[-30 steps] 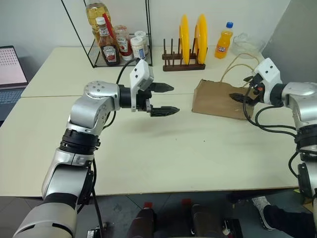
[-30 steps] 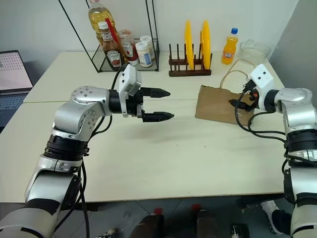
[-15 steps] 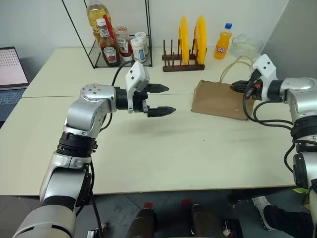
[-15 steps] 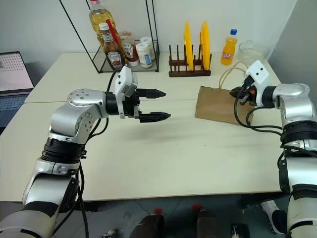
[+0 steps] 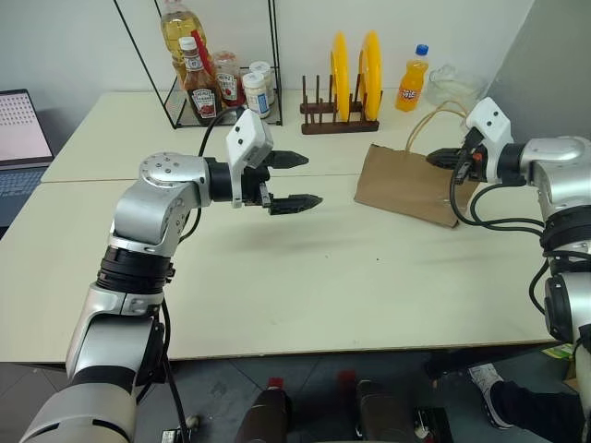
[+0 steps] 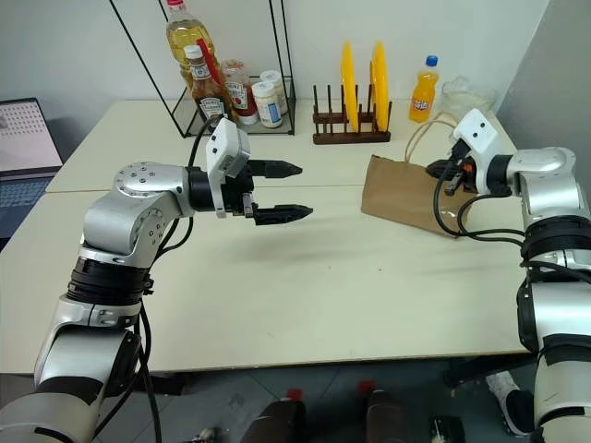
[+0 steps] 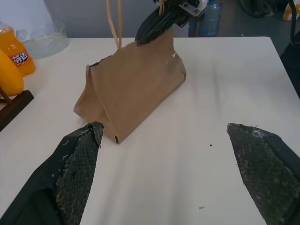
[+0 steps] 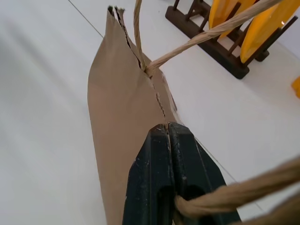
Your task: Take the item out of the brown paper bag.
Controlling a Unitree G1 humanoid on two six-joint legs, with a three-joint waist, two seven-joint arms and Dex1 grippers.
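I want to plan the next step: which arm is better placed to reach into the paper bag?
The left. The left gripper is open and free, pointing toward the paper bag. The right gripper is shut on the bag's top edge, lifting it.

Bright, even indoor light; soft shadows lie under the arms on the pale table (image 5: 369,277); both wrist views are slightly soft

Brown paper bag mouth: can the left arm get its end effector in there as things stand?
Probably yes. The left end effector is open, pointing at the brown paper bag across bare table. But the right end effector is shut on the bag's top edge, so the mouth looks narrow.
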